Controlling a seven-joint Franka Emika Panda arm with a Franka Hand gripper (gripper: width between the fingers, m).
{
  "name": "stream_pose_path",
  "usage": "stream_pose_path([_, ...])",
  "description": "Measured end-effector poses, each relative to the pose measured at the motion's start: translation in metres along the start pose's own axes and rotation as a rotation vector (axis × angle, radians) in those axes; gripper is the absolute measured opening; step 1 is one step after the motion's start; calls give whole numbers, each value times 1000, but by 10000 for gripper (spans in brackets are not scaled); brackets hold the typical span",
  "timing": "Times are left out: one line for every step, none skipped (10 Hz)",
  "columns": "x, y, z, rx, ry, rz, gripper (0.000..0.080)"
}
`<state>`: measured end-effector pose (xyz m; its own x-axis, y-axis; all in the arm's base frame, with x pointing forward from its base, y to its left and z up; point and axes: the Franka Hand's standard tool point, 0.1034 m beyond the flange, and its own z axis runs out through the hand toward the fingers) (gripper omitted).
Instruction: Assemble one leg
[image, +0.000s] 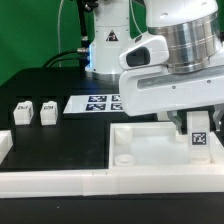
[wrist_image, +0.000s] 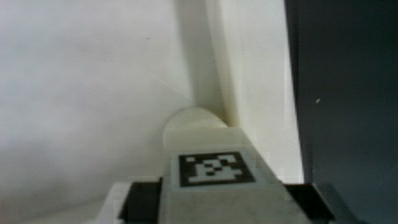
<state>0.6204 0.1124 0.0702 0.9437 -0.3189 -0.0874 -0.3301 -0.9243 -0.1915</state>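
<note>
The jaws are closed on the tagged leg (image: 198, 140), pads against its sides, over the white tray (image: 60, 170).

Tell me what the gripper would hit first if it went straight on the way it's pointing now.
Probably the round socket in the tray's corner: the leg in the gripper would touch it first. Depth is unclear.
</note>
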Motion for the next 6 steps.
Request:
stream_pose_path([0, -1, 0, 4, 0, 100, 294])
stream_pose_path([1, -1, 0, 12, 1, 245, 294])
stream_pose_path([4, -2, -1, 29, 11, 417, 294])
stream_pose_path([4, -1, 0, 59, 20, 583, 294])
stream_pose_path([3, 0, 1, 89, 32, 753, 294])
stream_pose_path([2, -2, 2, 118, 37, 942, 294])
